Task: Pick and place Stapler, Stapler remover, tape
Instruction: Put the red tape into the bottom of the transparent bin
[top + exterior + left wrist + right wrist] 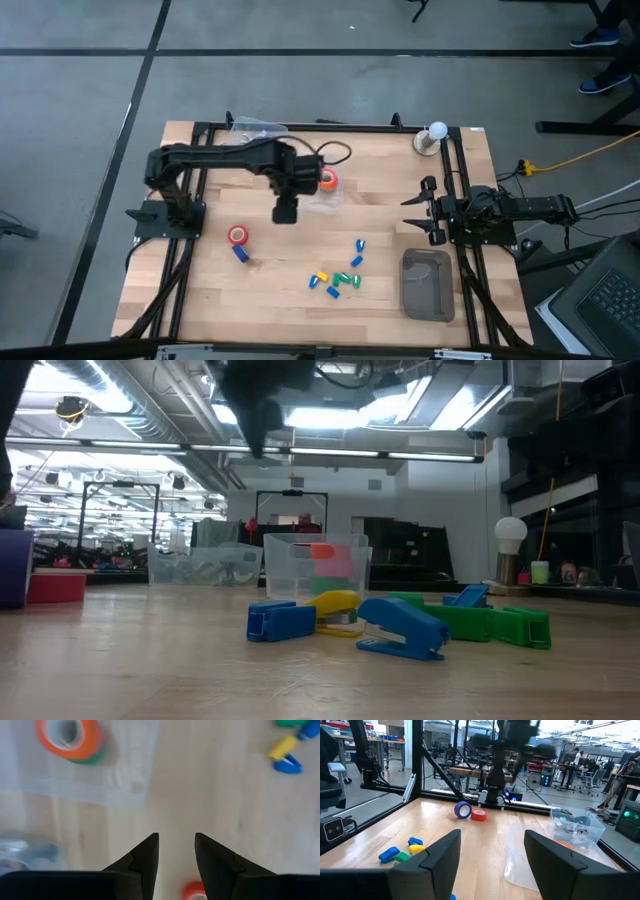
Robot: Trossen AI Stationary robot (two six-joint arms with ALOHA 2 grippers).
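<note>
An orange-and-green tape roll lies flat in a clear container at the table's middle. A red tape roll lies on the wood with a blue roll beside it. Small blue, yellow and green staplers and stapler removers lie scattered near the front; which is which I cannot tell. My left gripper hangs open above the bare wood between the container and the red roll, pointing down with nothing between its fingers. My right gripper waits open at the table's right side.
A grey tray lies at the front right. A white-balled stand is at the far right corner, and a clear plastic bin stands at the far edge. Black frame rails run along the left and right sides.
</note>
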